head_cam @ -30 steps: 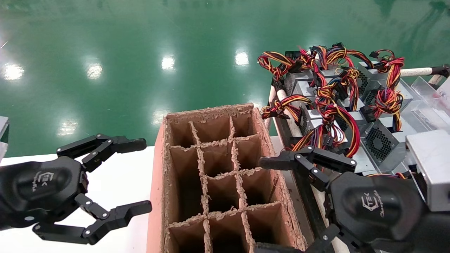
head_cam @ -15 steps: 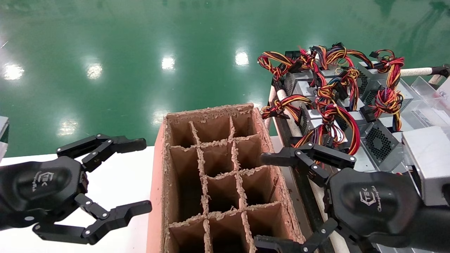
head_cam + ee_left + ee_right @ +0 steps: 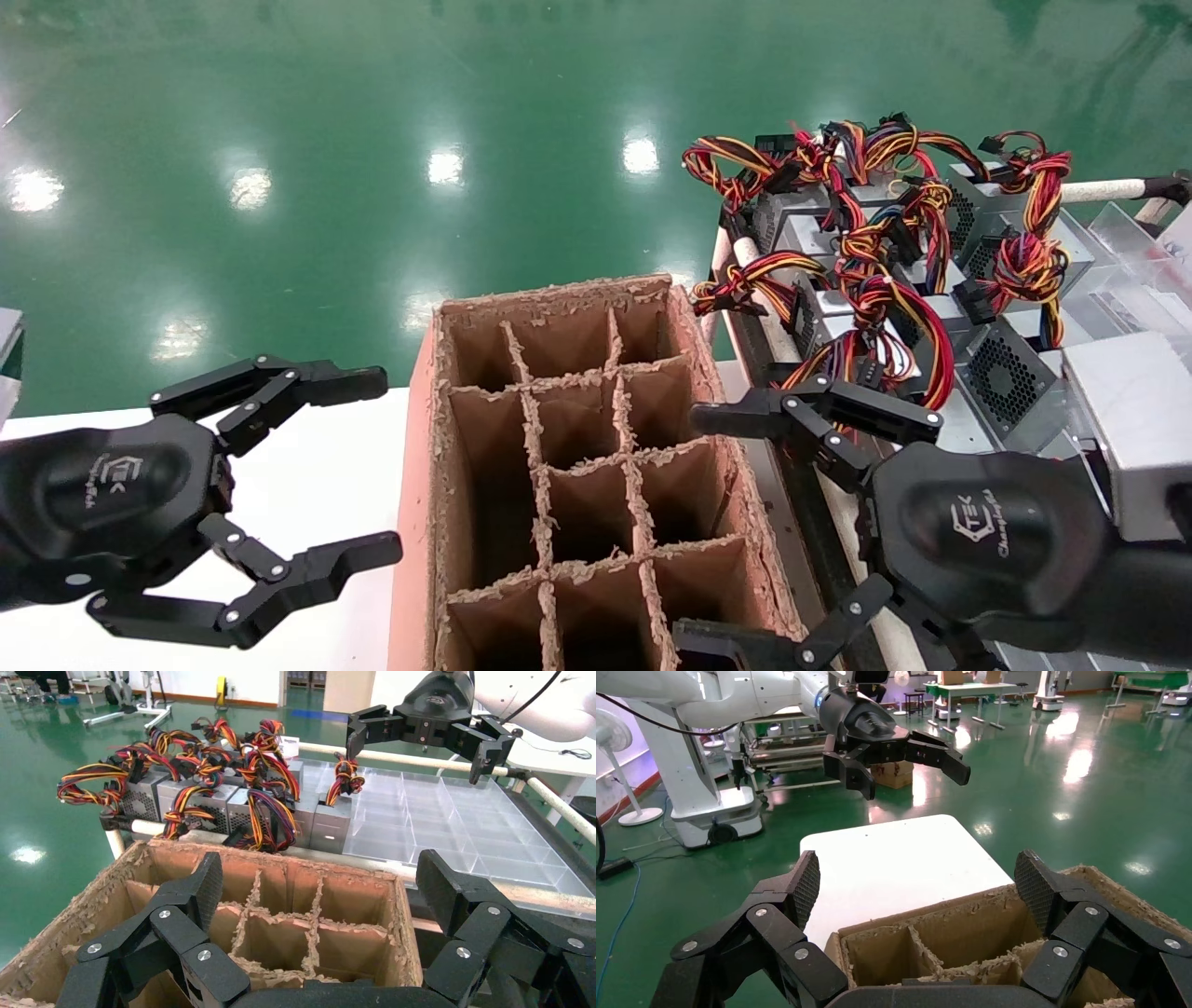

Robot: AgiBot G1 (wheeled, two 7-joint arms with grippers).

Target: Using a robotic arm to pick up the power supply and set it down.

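Observation:
Several grey power supply boxes with red, yellow and black wire looms lie packed on a rack at the right; the left wrist view shows them beyond the cardboard box. My right gripper is open and holds nothing. It hangs above the cardboard box's right edge and the rack, nearer to me than the power supplies. The right wrist view shows its fingers spread over the box's corner. Over the white table at the left my left gripper is parked open, its fingers pointing at the box.
A brown cardboard divider box with ragged cell walls stands in the middle, against the white table. A clear plastic compartment tray lies to the right of the power supplies on the rack, which has white tube rails. Green floor lies beyond.
My right gripper has shifted slightly. The left gripper and the power supplies have not moved.

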